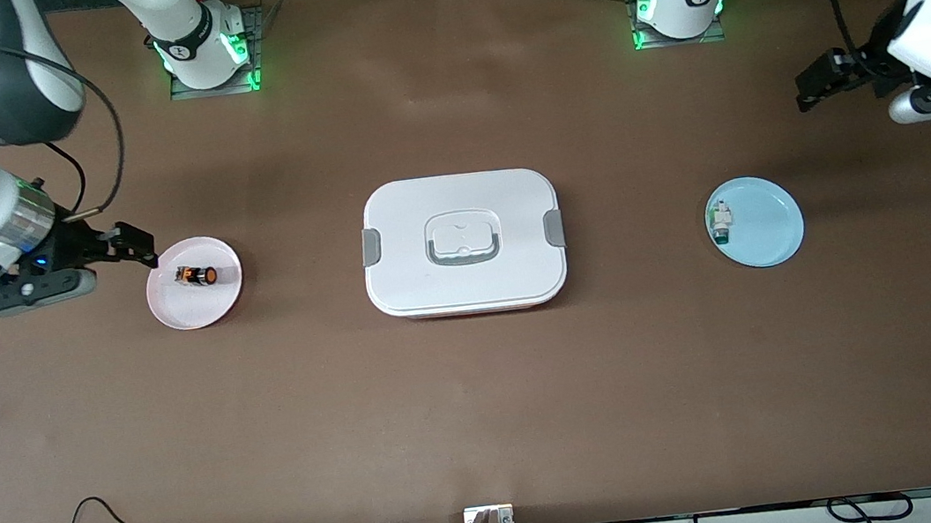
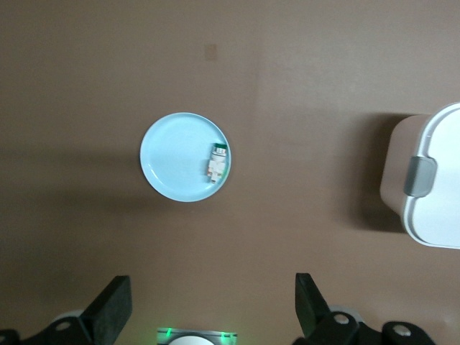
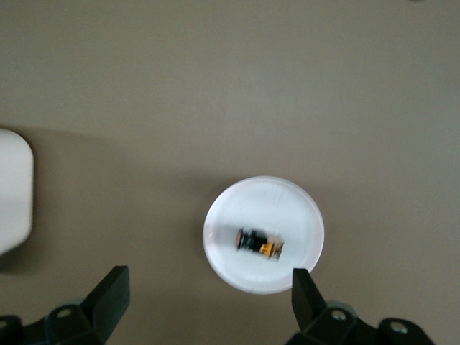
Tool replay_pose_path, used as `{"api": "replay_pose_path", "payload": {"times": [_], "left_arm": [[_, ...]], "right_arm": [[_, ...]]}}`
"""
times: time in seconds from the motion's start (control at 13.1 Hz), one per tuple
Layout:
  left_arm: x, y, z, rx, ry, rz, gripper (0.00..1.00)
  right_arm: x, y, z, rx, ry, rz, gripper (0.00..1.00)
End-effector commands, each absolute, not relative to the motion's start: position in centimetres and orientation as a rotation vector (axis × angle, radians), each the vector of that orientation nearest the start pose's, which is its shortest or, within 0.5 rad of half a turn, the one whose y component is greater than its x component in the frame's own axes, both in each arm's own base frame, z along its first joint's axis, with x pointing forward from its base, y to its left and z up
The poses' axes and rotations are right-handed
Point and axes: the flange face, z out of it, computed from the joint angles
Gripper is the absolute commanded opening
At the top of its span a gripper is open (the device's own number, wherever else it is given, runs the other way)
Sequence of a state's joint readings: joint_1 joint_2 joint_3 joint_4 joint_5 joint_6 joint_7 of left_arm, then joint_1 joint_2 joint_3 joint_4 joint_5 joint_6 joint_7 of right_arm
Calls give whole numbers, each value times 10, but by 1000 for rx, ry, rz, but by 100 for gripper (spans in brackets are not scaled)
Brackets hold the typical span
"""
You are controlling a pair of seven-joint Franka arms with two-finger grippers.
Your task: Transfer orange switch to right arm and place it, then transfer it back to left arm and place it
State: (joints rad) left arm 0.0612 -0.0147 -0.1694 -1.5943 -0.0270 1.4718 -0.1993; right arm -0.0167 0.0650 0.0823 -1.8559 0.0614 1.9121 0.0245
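The orange switch [image 1: 196, 276] [image 3: 260, 244], black with an orange face, lies on its side on a small pink-white plate [image 1: 174, 311] [image 3: 230, 208] toward the right arm's end of the table. My right gripper [image 1: 128, 247] [image 3: 208, 295] hangs open just beside that plate, nothing between its fingers. The white lidded box [image 1: 463, 242] [image 2: 435, 187] sits at the table's middle. My left gripper [image 1: 819, 86] [image 2: 213, 305] is open and empty, up in the air at the left arm's end of the table.
A light blue plate [image 1: 769, 235] [image 2: 169, 154] toward the left arm's end carries a small white-and-teal part [image 1: 721, 221] [image 2: 217, 162]. Cables and a small device [image 1: 490, 520] lie along the table edge nearest the front camera.
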Motion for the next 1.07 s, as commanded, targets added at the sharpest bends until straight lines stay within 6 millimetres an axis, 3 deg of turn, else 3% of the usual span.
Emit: {"api": "replay_pose_path", "payload": {"times": [0.0, 0.15, 0.23, 0.46, 0.76, 0.99], "left_arm": [[522, -81, 620, -3149, -127, 150, 100], [526, -77, 619, -3156, 32, 139, 100], [527, -72, 619, -3157, 19, 141, 100], [524, -85, 623, -3153, -39, 134, 100], [533, -79, 621, -3156, -51, 140, 100], [534, -79, 620, -3156, -51, 142, 100]], "right_arm": [[575, 44, 536, -3051, 175, 134, 100], [568, 33, 565, -3069, 184, 206, 100], [567, 16, 572, -3072, 217, 214, 100], [571, -47, 580, -3211, 79, 183, 100], [576, -51, 591, -3226, 77, 116, 100], [565, -42, 594, -3164, 187, 69, 100]]}}
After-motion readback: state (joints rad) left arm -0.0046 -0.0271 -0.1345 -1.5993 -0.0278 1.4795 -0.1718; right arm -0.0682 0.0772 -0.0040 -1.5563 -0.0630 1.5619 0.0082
